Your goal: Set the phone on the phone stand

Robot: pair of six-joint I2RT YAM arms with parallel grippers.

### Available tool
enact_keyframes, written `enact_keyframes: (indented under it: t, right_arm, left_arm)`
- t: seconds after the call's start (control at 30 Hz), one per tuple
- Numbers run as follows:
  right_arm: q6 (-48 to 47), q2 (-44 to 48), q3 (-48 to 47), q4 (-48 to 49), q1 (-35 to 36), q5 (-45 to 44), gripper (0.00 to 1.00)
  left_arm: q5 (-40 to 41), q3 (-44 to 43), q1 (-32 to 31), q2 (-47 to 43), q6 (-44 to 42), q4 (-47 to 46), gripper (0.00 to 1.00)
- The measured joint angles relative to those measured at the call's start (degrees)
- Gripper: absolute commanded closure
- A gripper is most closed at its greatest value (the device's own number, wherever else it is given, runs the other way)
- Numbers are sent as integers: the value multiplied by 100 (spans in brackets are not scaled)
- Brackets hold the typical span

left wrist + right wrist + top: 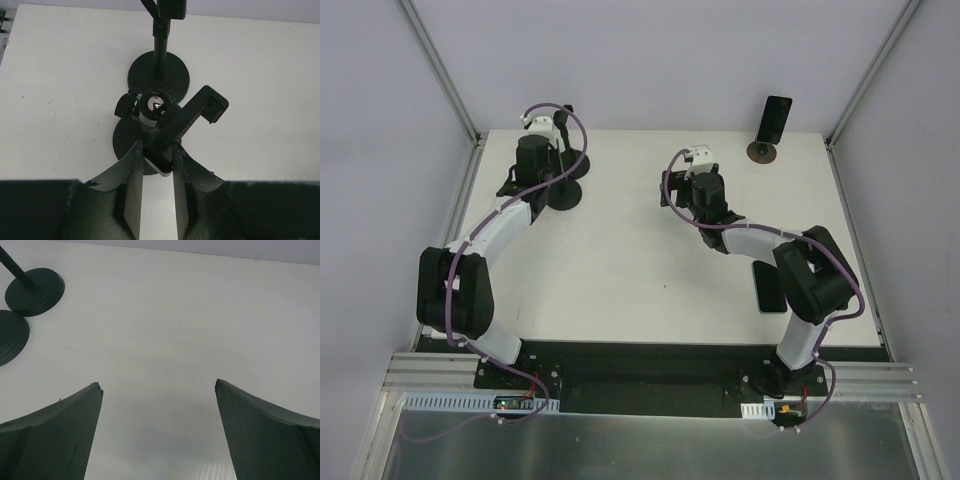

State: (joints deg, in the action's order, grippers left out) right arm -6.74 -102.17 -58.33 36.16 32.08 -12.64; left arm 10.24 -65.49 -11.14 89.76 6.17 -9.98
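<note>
Item 1, left gripper: we record its two fingers pressed against either side of the lower end of the clamp bracket of a black phone stand. The gap behind the pinch point is bare. The bracket tilts up and to the right from the grip. Its lower tip sits between the fingers and is hard to make out.

Item 2, same stand: a shiny ball joint and a small side knob sit above a round base, which is partly covered by the gripper. It stands near the far-left corner of the tabletop.

Item 3, second stand: round black base and upright pole, just beyond the first. Its top is cut off in the left wrist view.

Item 4, right gripper: fingers spread wide over bare tabletop around the middle, holding nothing. Two stand bases show at the left of its view, one cropped.

Item 5, phone: dark and lying flat near the right edge. Its far-right corner is hidden under the right arm, and it rests on no stand.

Item 6, another dark phone: we note it propped upright on a small stand with a round base at the far-right corner. Its detail is too small to read.
</note>
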Motion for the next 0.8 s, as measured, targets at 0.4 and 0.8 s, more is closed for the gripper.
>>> enact_keyframes:
  t: [0.4, 0.8]
  right_arm:
    - [-127, 81, 11, -4, -52, -210, 4]
    - [-162, 302, 369, 44, -177, -514, 4]
  left_arm:
    - [-2479, 2, -192, -105, -345, 149, 100]
    - [-4050, 0, -1193, -33, -918, 205, 100]
